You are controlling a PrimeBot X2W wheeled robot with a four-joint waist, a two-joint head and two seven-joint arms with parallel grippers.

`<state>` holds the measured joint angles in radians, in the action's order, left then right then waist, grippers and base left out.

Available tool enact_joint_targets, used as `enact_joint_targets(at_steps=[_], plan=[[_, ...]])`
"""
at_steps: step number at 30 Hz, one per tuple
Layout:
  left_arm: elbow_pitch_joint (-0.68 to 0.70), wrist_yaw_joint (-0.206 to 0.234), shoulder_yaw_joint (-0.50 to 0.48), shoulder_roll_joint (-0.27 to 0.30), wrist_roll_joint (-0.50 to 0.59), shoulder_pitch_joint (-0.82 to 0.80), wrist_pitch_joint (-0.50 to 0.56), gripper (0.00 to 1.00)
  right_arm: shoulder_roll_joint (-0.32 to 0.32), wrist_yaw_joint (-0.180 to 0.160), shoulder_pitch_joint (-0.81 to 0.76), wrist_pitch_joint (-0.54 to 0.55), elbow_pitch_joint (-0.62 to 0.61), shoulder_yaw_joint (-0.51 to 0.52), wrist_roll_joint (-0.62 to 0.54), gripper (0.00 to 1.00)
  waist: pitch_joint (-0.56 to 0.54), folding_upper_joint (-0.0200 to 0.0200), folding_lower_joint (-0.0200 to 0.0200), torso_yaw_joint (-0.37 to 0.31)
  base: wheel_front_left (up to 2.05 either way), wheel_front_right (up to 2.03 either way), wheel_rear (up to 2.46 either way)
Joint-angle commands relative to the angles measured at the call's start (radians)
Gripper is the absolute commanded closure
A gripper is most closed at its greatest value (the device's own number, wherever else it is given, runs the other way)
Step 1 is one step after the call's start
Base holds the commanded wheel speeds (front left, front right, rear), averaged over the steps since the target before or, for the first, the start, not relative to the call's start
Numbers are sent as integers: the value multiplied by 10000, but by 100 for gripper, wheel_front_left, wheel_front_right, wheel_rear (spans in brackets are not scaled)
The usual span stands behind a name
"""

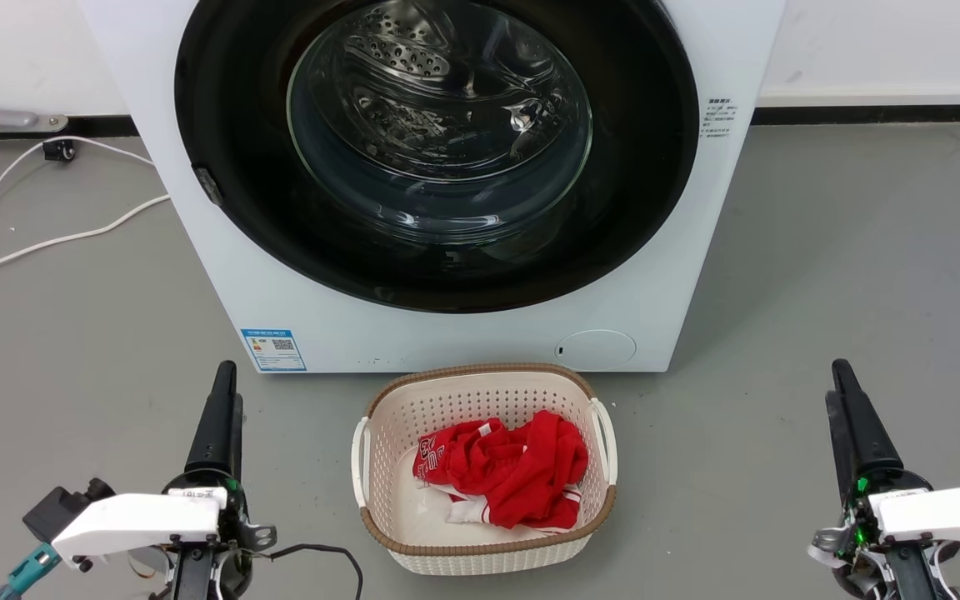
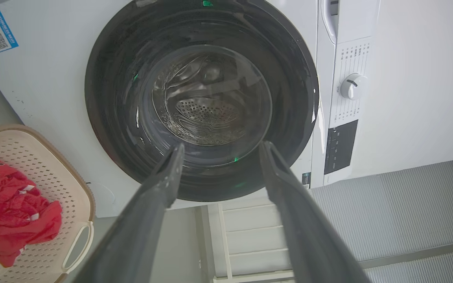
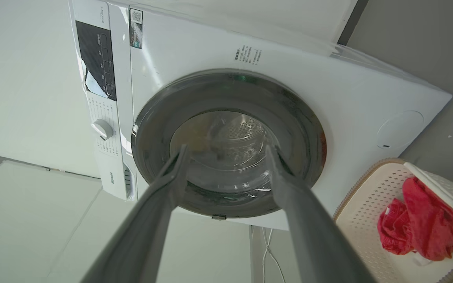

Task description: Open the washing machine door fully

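Door shut: a white front-loading washing machine (image 1: 447, 337) stands on a grey floor (image 1: 847, 275). The washing machine door (image 1: 638, 167), a glossy black disc nearly as wide as the cabinet, lies flat against the front. Its clear glass bowl (image 1: 438, 142) bulges at the centre, and the perforated steel drum (image 1: 401, 50) is visible through it. A small grey catch (image 1: 207, 185) sits on the disc's left rim in the head view.

Low on the cabinet front are a blue label (image 1: 273, 349) at the left and a round cap (image 1: 595, 347) at the right. Just in front of the machine, a cream perforated basket (image 1: 484, 367) with a brown rim holds a crumpled red garment (image 1: 513, 471).

The robot's left gripper (image 1: 224, 379) hangs low to the left of the basket and its right gripper (image 1: 842, 379) low to the right. Both are well apart from the machine and its door, with their long dark fingers pointing towards it. Each wrist view shows its own pair of fingers spread wide, nothing between them, framing the glass.

A white cable (image 1: 55, 242) trails across the floor at the machine's left. The left wrist view also takes in a white dial (image 2: 353, 85) on the machine's control strip.
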<state>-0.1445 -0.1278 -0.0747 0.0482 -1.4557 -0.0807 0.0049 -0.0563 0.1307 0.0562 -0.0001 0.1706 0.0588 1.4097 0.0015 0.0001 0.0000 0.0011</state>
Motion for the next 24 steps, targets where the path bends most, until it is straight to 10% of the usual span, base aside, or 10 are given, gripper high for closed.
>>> enact_joint_targets(at_steps=[1, 24], plan=[[315, -18, -8, 34, 359, -206, -99, 0, -10, 2, 83, -90, -318, -31, -514, 0, 0, -1, 0, 4, 0, 0, 0], [1383, 251, 386, 34, 6151, -158, -928, 0, 14, 1, -268, -872, -1627, -77, -7102, 0, -3, -1, 0, 10, 0, 0, 0]])
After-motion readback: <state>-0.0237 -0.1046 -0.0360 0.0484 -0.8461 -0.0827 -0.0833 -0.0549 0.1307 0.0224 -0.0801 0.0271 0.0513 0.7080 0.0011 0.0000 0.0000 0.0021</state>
